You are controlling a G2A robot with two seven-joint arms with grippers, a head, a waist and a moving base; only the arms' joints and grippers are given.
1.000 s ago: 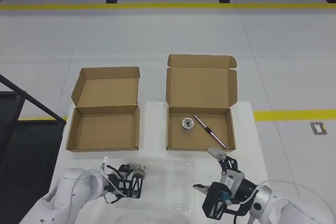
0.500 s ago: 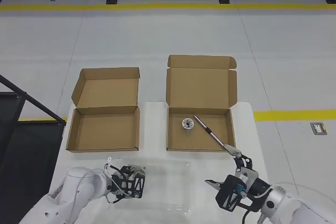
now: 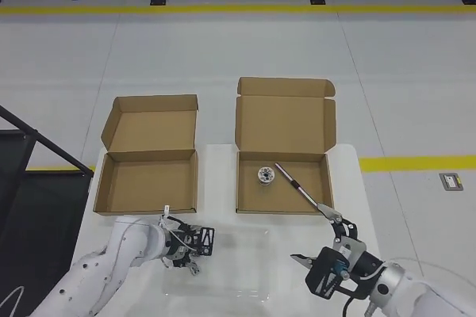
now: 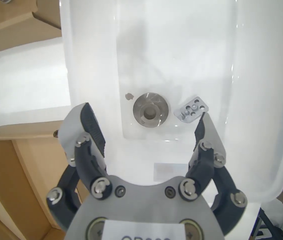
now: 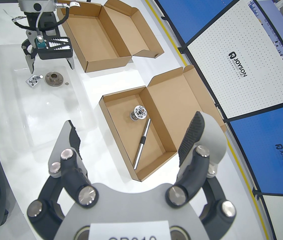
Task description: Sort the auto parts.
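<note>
A clear plastic tray (image 4: 171,38) holds a round grey flange (image 4: 150,113) and a small perforated metal plate (image 4: 191,109) side by side. My left gripper (image 4: 145,116) hangs open well above them, touching neither. The right wrist view shows the same left gripper (image 5: 51,68) over the flange (image 5: 54,78) and plate (image 5: 33,81). My right gripper (image 5: 133,123) is open and holds nothing, off the near right corner of the right cardboard box (image 5: 161,126). That box contains a small silver pulley (image 5: 138,113) and a thin metal rod (image 5: 142,143).
Two open cardboard boxes stand side by side at the back of the white table: the left box (image 3: 147,186) with a bare floor, the right box (image 3: 258,198) with pulley (image 3: 265,173) and rod (image 3: 296,187). The tray (image 3: 238,269) lies in front, between the arms.
My left gripper has shifted away from the table's front edge and to the right, turning over the tray's left end. The right gripper moved right a second ago, then stayed still.
</note>
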